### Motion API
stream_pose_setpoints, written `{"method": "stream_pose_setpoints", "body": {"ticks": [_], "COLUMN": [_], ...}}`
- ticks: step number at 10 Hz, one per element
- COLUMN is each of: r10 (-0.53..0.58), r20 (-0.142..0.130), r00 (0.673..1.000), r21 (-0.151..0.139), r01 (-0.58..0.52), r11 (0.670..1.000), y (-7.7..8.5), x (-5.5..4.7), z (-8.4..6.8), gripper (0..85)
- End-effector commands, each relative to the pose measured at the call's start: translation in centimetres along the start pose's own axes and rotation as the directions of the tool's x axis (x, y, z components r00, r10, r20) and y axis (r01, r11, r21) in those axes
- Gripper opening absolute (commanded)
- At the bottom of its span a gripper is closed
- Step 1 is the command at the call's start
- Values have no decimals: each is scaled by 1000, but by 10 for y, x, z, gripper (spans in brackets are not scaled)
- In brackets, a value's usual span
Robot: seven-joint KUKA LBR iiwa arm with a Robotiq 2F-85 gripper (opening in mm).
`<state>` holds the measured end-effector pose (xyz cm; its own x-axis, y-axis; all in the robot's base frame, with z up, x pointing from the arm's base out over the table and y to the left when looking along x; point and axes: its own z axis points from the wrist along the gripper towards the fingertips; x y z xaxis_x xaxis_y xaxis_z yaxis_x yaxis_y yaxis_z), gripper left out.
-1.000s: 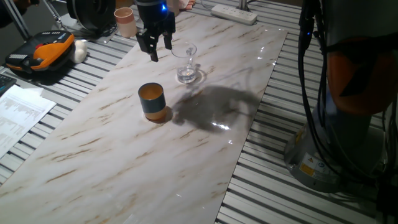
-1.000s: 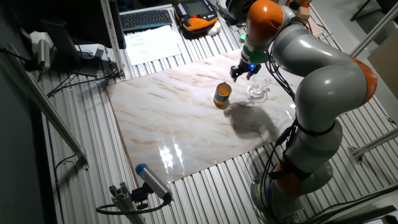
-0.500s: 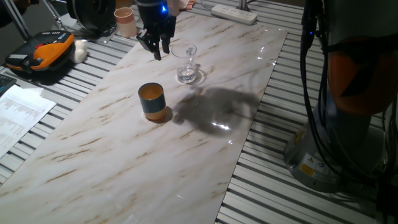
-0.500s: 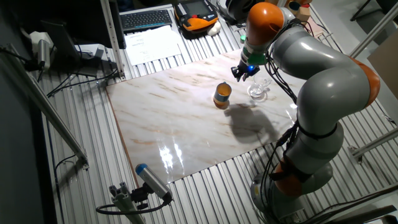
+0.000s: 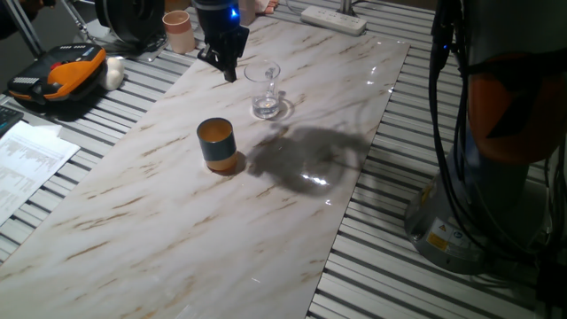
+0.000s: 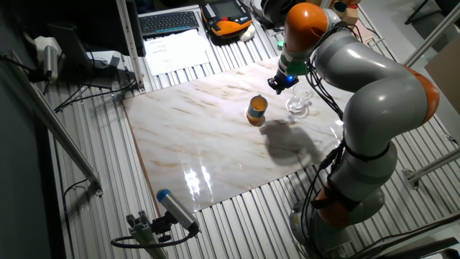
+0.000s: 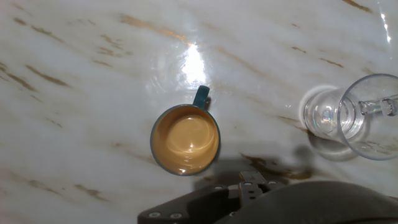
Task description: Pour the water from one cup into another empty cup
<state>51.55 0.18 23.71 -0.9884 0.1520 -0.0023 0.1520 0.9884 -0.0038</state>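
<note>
One fixed view: glass cup (image 5: 264,88) and teal cup (image 5: 215,143) stood apart on the desk (image 5: 177,230); nothing poured yet, whole task left. Gripper (image 5: 227,68) hung beside the glass, fingers pinched together, holding nothing. Other fixed view: arm bent down over both. Hand view: teal cup looked dry.

**Free room on the marble table**

Only 2 things stand on the marble table (image 5: 177,221): the teal cup (image 5: 215,144) near the middle and the glass cup (image 5: 264,89) closer to the far edge. Between them there is an open gap. The gripper (image 5: 225,64) hangs just beside the glass cup, above the table. The whole near half is free. A pinkish cup (image 5: 178,32) stands off the table, by the far left corner.
</note>
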Motion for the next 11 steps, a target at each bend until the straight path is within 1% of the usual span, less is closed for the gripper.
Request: {"method": "stream_pose_setpoints", "body": {"ticks": [1, 11], "r10": [-1, -7], "r20": [0, 4], "r00": [1000, 1000], "r21": [0, 2], "r01": [1, 7], "r11": [1000, 1000], "y": [0, 0], "x": [0, 0], "z": [0, 0], "gripper": [0, 0]}}
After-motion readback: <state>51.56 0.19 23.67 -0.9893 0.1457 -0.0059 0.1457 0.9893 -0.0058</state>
